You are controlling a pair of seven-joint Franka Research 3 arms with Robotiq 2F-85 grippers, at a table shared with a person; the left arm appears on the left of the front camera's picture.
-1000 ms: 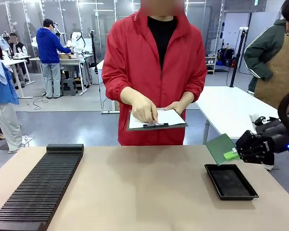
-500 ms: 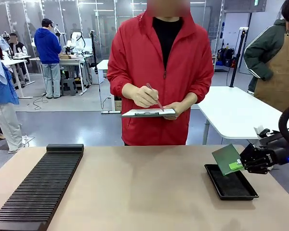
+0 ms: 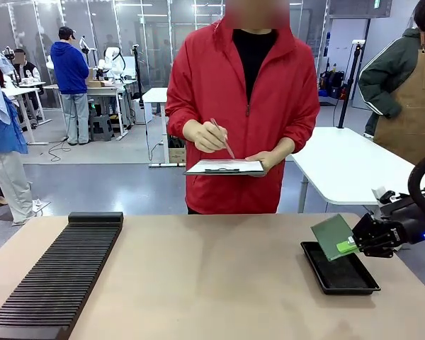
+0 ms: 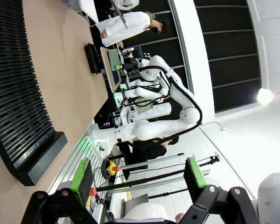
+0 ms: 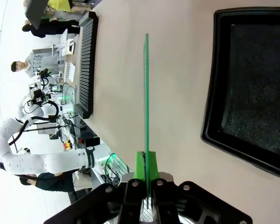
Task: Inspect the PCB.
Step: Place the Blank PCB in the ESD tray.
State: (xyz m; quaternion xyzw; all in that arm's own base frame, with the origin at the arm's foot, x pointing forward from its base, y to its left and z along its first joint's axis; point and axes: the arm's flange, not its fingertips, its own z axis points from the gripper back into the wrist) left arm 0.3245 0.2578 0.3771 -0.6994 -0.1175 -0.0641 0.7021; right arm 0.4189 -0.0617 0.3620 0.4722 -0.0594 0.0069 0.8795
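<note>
My right gripper has come down and in since a second ago. Back then I held the PCB higher, above the far right side of the black tray. Now it hangs low over the tray's far end, tilted, with its bottom corner close to the tray; I cannot tell if it touches. The person across the table has changed too. Before, the clipboard leaned toward me and a hand lay on the paper. Now the clipboard is held flat and higher, and one hand holds a pen above it.

My right fingers are squeezed tight on the PCB. They pinch one short edge, and the green board sticks straight out from between my green pads. In my right wrist view I see it edge-on, a thin line, with the tray just beside it.

My left gripper is spread wide and holds nothing. The black slotted rack lies on the table beyond it.
</note>
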